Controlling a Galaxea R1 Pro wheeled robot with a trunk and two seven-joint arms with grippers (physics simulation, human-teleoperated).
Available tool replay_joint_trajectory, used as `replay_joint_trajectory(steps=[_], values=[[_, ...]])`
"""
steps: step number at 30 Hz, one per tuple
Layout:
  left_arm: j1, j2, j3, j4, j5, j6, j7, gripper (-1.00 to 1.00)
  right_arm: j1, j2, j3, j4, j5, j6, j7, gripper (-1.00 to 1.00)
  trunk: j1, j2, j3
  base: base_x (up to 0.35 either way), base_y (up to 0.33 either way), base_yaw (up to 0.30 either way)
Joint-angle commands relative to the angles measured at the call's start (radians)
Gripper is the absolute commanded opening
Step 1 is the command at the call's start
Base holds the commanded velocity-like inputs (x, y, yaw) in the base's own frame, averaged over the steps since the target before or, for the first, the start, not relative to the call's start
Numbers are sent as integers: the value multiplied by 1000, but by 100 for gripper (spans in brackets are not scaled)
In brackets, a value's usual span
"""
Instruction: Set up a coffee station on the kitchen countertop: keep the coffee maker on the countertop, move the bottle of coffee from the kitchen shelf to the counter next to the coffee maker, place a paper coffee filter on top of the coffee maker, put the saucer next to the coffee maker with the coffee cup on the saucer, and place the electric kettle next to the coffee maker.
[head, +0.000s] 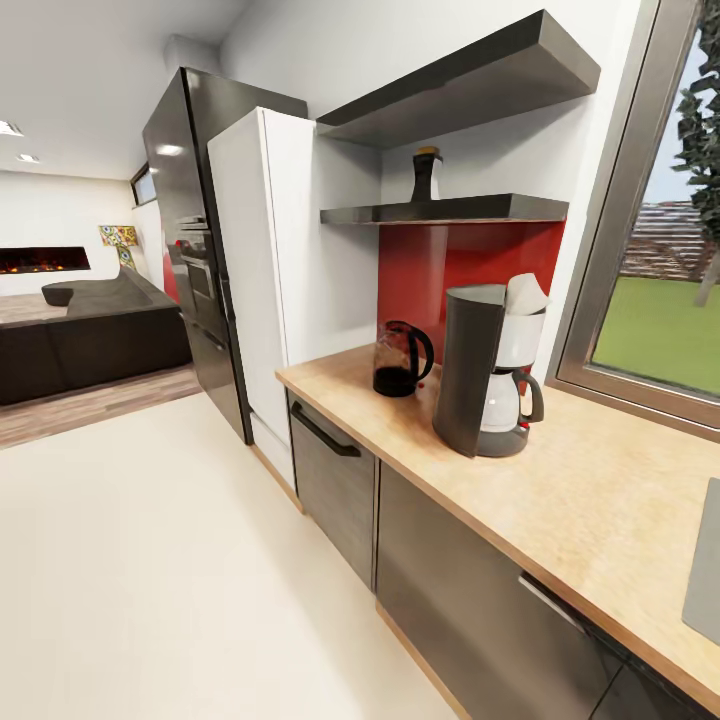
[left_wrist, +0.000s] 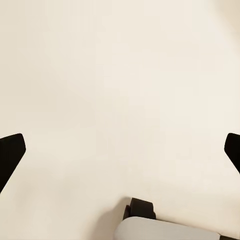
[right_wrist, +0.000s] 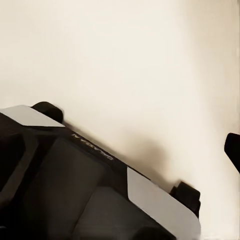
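Note:
The dark grey coffee maker (head: 490, 370) stands on the wooden countertop (head: 590, 490) with a white carafe in it. A white paper filter (head: 524, 295) sits on its top. To its left, a dark electric kettle (head: 402, 360) stands on the counter by the red backsplash. The bottle of coffee (head: 427, 175), dark with a lighter lid, stands on the lower wall shelf (head: 450, 210). My left gripper (left_wrist: 120, 152) hangs open over the cream floor, its fingertips (left_wrist: 11, 152) far apart. My right gripper (right_wrist: 120, 152) points down at my own base (right_wrist: 75, 180), with one fingertip (right_wrist: 233, 150) at the frame's edge.
A white tall cabinet (head: 260, 270) and a black oven tower (head: 195, 250) close the counter's left end. Dark drawers (head: 335, 475) run under the counter. A window (head: 660, 300) is behind it and a grey sink edge (head: 705, 565) is at far right. A sofa (head: 90, 330) sits beyond the open floor.

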Motion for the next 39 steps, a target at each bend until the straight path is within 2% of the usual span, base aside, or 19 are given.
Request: replay_joint_trajectory(steps=[1, 7, 12, 16, 20, 30, 39], values=[[0, 0, 1, -1, 2, -1, 0, 100, 13, -12, 7, 10, -19, -10, 6, 100, 0, -1, -1, 0, 0, 0], [0, 0, 1, -1, 2, -1, 0, 100, 53, -46, 7, 22, -44, -13, 9, 100, 0, -1, -1, 0, 0, 0], [0, 0, 1, -1, 2, -1, 0, 100, 66, -60, 7, 26, -51, -14, 8, 100, 0, -1, -1, 0, 0, -2], [0, 0, 1, -1, 1, -1, 0, 100, 69, -63, 7, 28, -61, -13, 8, 100, 0, -1, -1, 0, 0, -83], [0, 0, 1, -1, 0, -1, 1, 100, 72, -65, 9, 29, -90, -14, 7, 100, 0, -1, -1, 33, 46, -132], [0, 0, 1, -1, 1, -1, 1, 100, 74, -65, 10, 29, -95, -13, 3, 100, 0, -1, -1, 214, 236, -13], [0, 0, 1, -1, 0, -3, -1, 100, 74, -65, 10, 30, -96, -9, 9, 100, 0, -1, 2, 52, 53, -238]])
